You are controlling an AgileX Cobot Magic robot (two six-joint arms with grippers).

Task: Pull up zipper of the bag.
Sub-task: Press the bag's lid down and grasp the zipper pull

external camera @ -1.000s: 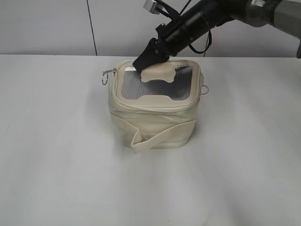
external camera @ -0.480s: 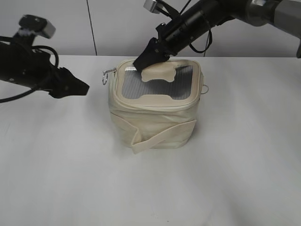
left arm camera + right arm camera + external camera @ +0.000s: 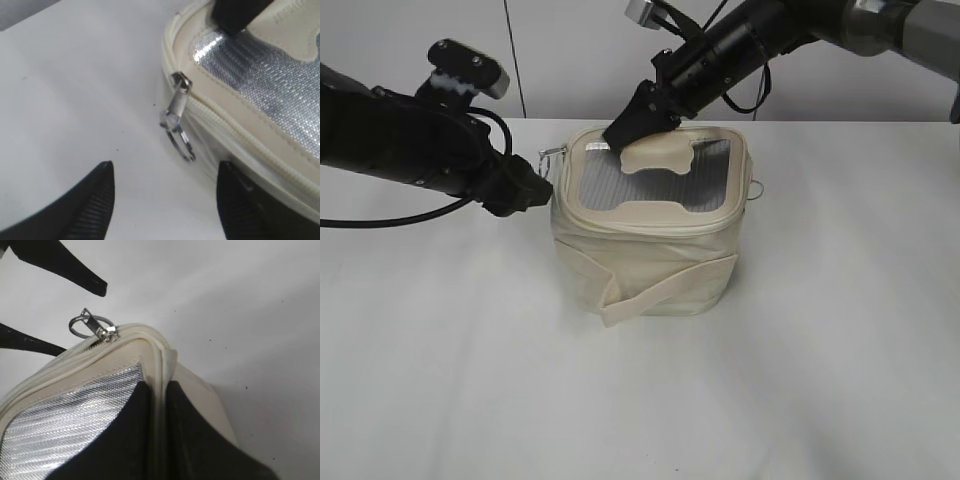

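The left hand (image 3: 162, 197) stands wide open, its two dark ribbed fingers (image 3: 92, 202) spread to either side of the ring pull (image 3: 180, 142) with nothing between them but air; the right-side finger lies just beside the bag's wall, and whether it touches cannot be told. In the exterior view this hand (image 3: 525, 188) sits at the bag's upper left corner, low over the counter (image 3: 440, 350).

The slider (image 3: 181, 82) sits at that corner of the zipper (image 3: 235, 135), and its pull hangs out and down from it, away from the bag toward the open hand, long axis slanting along the line from slider to ring.

The right hand (image 3: 155, 435) is pinched narrow on the raised rim of the lid, one black finger (image 3: 120, 440) on the grey ribbed window (image 3: 650, 180), the other outside the edge, the cream zipper rim running up between them. In the exterior view it (image 3: 630, 125) comes down at a slant onto the lid's back left edge.

The bag (image 3: 650, 260) stands upright near the middle of the white counter, lid upward, its wide strap (image 3: 660, 290) running across the front. A second ring pull (image 3: 756, 190) shows at the right side.
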